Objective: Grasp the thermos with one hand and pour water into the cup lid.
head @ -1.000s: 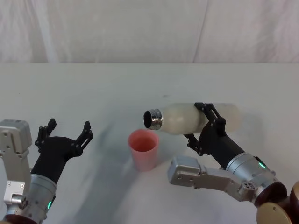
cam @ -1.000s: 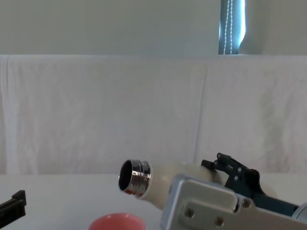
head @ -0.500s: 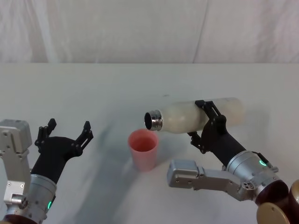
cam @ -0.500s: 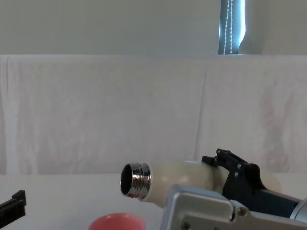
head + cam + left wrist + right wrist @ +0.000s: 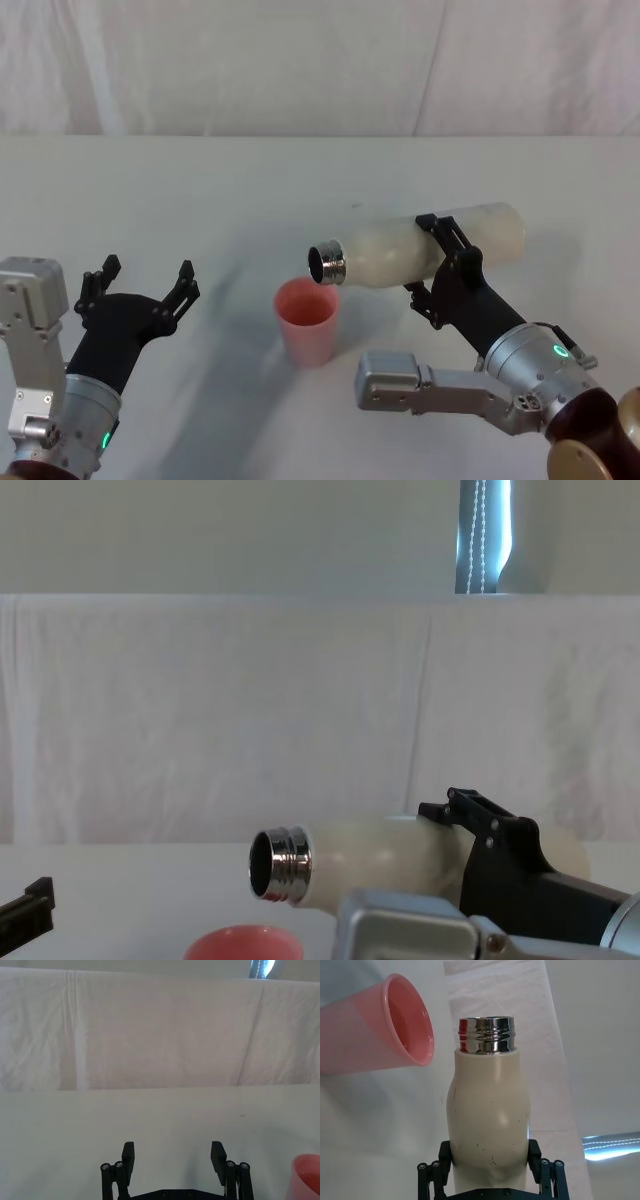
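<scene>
While the thermos lay nearly level above the bench, its silver neck dipped slightly and hung just over the rim of the pink cup lid, which stood upright on the bench below it. Around the bottle's middle, the right gripper had its black fingers clamped on both sides of the cream body. Well apart on the left, the left gripper sat low over the bench with its fingers spread wide and holding nothing.
</scene>
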Controlling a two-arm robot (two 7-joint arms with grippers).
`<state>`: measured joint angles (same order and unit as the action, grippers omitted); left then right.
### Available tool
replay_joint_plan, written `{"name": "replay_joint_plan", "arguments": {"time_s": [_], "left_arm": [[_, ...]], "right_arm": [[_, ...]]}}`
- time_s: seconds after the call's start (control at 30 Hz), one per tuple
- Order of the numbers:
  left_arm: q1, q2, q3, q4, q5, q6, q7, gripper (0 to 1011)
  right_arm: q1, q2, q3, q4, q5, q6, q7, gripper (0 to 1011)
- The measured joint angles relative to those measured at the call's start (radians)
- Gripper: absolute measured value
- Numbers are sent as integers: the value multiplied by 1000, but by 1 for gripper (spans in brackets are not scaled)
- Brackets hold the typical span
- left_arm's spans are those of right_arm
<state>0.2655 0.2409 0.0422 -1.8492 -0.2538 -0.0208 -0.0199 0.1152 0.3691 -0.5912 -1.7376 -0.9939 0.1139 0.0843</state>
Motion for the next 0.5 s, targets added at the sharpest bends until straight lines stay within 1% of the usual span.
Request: {"name": "replay_joint_plan", "arguments": {"time_s": [0.5], "left_arm": [[0,0,0,0,0,0,0,1001]], "right_arm": [[5,-1,-17,0,-39,14,-12,946]]}}
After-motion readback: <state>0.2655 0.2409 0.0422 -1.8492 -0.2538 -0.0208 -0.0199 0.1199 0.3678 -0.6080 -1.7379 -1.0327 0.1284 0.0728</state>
